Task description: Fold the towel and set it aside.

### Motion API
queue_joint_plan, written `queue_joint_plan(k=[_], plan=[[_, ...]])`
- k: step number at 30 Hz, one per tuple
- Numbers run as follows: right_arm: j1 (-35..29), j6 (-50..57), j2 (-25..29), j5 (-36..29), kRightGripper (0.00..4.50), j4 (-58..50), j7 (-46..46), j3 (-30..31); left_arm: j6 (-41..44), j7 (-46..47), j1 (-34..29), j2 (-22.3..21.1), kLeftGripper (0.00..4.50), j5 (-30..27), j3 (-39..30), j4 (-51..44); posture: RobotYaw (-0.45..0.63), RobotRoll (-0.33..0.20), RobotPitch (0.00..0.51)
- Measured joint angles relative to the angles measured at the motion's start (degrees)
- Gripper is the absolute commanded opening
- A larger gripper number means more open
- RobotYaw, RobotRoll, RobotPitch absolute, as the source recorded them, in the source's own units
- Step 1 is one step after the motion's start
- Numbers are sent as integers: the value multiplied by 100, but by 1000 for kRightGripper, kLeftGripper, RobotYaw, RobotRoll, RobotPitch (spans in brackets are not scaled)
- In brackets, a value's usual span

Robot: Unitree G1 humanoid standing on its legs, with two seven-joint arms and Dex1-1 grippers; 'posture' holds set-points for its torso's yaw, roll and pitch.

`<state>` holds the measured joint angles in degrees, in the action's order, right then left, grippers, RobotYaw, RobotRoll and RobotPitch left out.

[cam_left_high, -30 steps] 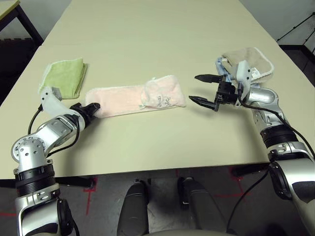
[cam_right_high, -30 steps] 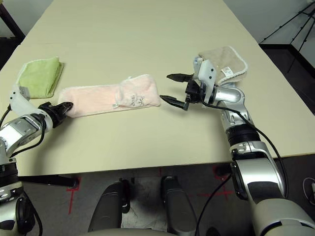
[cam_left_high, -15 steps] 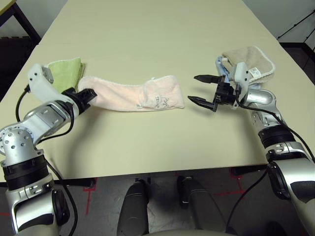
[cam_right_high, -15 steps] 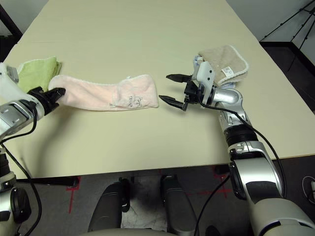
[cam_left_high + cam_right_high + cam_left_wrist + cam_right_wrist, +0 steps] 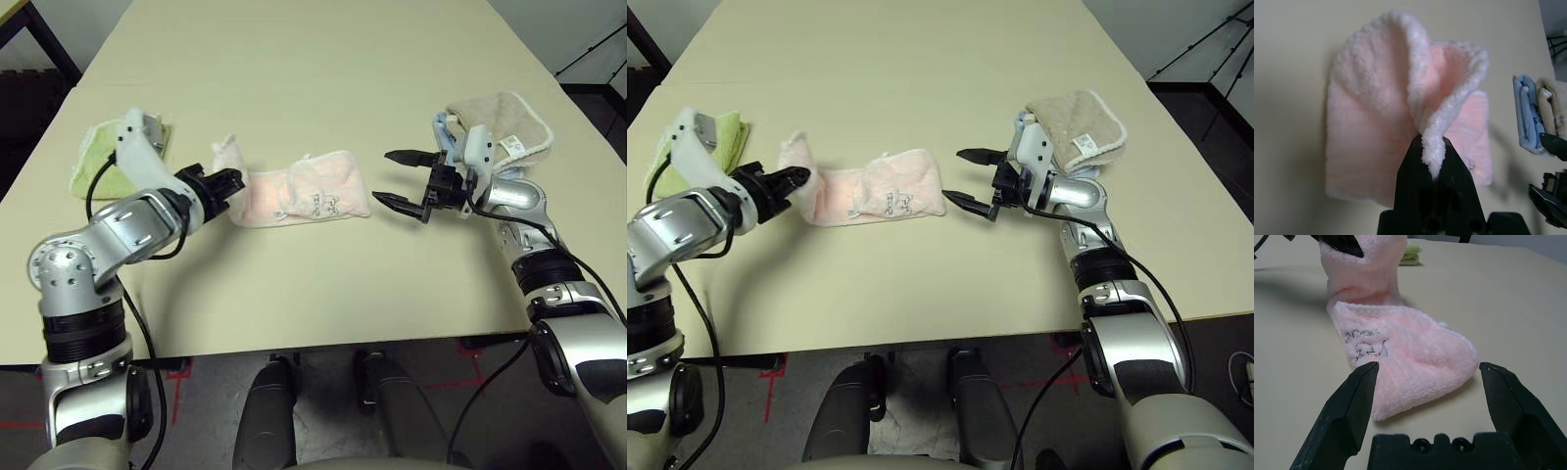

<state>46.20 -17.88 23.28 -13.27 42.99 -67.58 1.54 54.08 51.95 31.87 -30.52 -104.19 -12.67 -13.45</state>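
Left wrist view: left gripper [image 5: 1434, 154] pinched on white-edged end of pale pink ribbed terry towel [image 5: 312, 193], lifting it off beige table [image 5: 294, 274]; right gripper [image 5: 394, 179] jaws spread wide, near towel's other end, not touching.

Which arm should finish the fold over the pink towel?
Left. Its claw is shut on the pink towel's raised end. The right claw stands open beside the far end, holding nothing.

Beige table [image 5: 294, 59] on dark floor [image 5: 29, 108] with red tape marks [image 5: 181, 367]
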Motion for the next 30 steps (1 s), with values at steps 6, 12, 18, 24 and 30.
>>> queue_joint_plan(k=[6, 12, 18, 24, 30], plan=[[0, -1, -17, 17, 4500, 0, 3, 0, -393, 212, 476, 11, 16, -136, 315, 62, -31, 0, 207], [-5, -1, -33, 30, 4500, -1, 14, 0, -617, 355, 855, 161, 16, -248, 633, 94, -43, 0, 209], [-32, -1, -33, 31, 4500, -6, 59, 0, -808, 625, 946, 355, 16, -456, 928, 90, -48, 0, 211], [-48, -1, -34, 31, 4500, -7, 98, 0, -984, 804, 1055, 499, 16, -627, 1147, 76, -51, 0, 214], [-48, -4, -60, 36, 4500, -7, 164, 0, -1020, 844, 1277, 694, 16, -586, 1397, 102, -67, 0, 213]])
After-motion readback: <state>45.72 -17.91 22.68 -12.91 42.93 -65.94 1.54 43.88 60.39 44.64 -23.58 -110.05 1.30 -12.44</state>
